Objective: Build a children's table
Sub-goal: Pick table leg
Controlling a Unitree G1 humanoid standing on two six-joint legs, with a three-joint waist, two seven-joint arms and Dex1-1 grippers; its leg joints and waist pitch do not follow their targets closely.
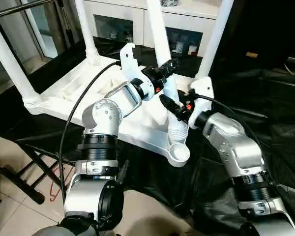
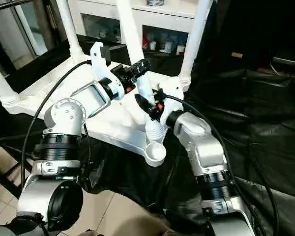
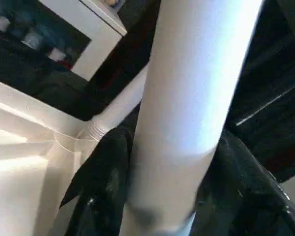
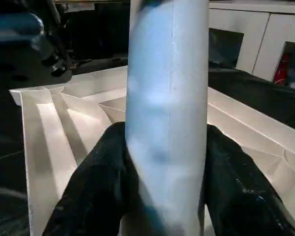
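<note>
Both tools grip one white leg (image 2: 137,64): the left tool (image 2: 139,69) above the right tool (image 2: 148,104). Below them sits the tabletop's (image 2: 113,123) open corner socket (image 2: 155,153).

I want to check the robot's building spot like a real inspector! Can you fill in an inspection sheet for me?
Surface: black cloth under the work.
Job's things: tabletop lies upside down; three legs stand in corner sockets; the fourth leg is above the near empty socket, not in it.
Clutter: nothing seen.
Grippers: left hand and right hand both clasp the fourth leg.
Cables: black cable loops over the left arm.
Surroundings: white cabinet behind; tiled floor.
</note>
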